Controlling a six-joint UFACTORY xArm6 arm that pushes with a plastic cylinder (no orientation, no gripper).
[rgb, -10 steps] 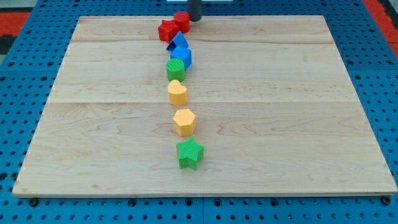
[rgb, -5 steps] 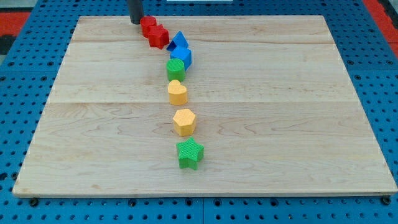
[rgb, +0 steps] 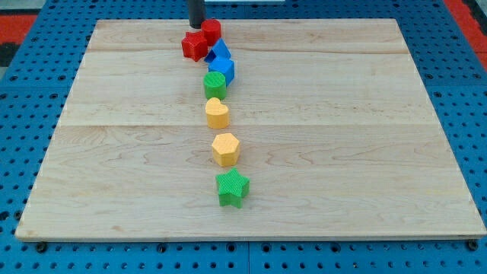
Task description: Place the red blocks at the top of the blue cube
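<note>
End effector is bare rod, no jaws to spread or pinch; my tip touches small red block at worktop top edge. Red star block just below-left. Blue cube beneath blue wedge-like block, shape unclear. Green round block, yellow heart, yellow hexagon, green star run downward.

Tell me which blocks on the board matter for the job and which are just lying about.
Part of the job: red star block, red block, blue cube, my tip just above the reds.

Lying about: blue triangular block, green round block, yellow heart, yellow hexagon, green star.
</note>
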